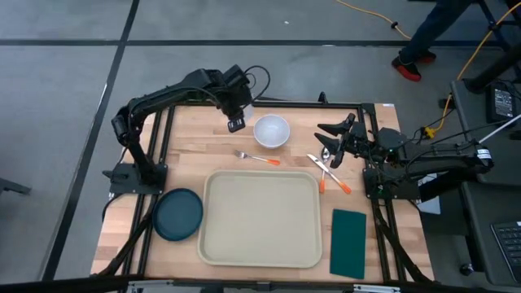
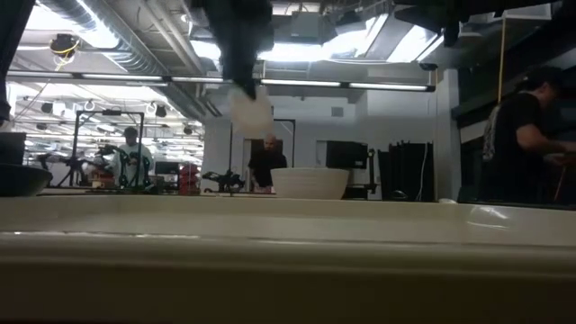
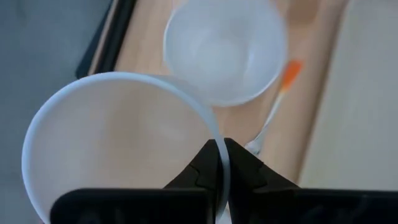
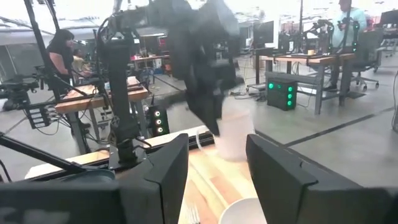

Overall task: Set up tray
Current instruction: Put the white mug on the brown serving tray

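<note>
Wooden slatted table (image 1: 195, 155) bears smooth, round-cornered plastic tray (image 1: 260, 218).

even overhead light falls on my table (image 1: 195, 146), with soft, short shadows. in the low view, ceiling lights (image 2: 297, 49) glare at twelve o'clock and the near tray rim (image 2: 288, 261) blurs. my left wrist view is soft; my right shows motion smear.

From the low view I get only the near rim of the tray (image 2: 288, 261), a blurred band that hides the counter behind it. My left pincer (image 3: 219, 163) blocks part of the cup (image 3: 118, 143) rim, cut off at the bottom edge. The right wrist view smears that cup and the left arm.
</note>
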`<state>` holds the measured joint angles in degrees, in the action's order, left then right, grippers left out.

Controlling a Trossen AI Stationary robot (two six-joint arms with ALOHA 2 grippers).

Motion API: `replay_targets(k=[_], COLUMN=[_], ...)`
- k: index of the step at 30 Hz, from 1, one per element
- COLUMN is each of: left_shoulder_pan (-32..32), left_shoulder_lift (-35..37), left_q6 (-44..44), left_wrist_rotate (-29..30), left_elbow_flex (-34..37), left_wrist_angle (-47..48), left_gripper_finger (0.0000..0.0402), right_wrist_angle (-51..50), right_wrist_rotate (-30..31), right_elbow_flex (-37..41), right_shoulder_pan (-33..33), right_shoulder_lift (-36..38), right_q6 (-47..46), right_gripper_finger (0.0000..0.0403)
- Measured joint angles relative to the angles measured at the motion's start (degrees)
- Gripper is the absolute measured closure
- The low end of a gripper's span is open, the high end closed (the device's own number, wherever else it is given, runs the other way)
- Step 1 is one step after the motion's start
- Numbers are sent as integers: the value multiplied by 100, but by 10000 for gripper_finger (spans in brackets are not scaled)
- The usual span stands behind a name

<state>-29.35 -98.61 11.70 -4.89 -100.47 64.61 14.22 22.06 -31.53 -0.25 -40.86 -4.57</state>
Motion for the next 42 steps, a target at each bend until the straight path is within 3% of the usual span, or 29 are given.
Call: replay_targets(k=[6,12,18,25,29,33,38,42], left_shoulder_pan=[584,1282,2111,2930,3309,3665,3947,4018], left_shoulder_lift=[9,11,11,-64,-96,-48,-48,-37], left_q6=[-446,-1189,-1827,-1998,-1985,-1724,-1427,-1250], left_wrist_rotate=[-100,-77,329,905,1272,1246,1114,777], left_elbow_flex=[-1318,-2189,-2459,-2458,-2283,-1779,-759,196], left_wrist_angle=[418,647,1101,2175,2563,2522,2463,1681], left_gripper_finger=[399,399,399,399,398,398,398,398], right_wrist_angle=[0,-155,-209,-165,-52,44,38,17], right_wrist_rotate=[-2,44,76,79,84,87,89,90], right_elbow_flex=[0,0,0,0,0,0,0,0], right_shoulder_pan=[-1,0,-1,-1,0,-2,2,0], right_shoulder_lift=[0,-2,0,2,2,2,2,2], right_q6=[189,671,659,631,624,436,184,198], right_gripper_finger=[234,234,234,234,234,234,234,234])
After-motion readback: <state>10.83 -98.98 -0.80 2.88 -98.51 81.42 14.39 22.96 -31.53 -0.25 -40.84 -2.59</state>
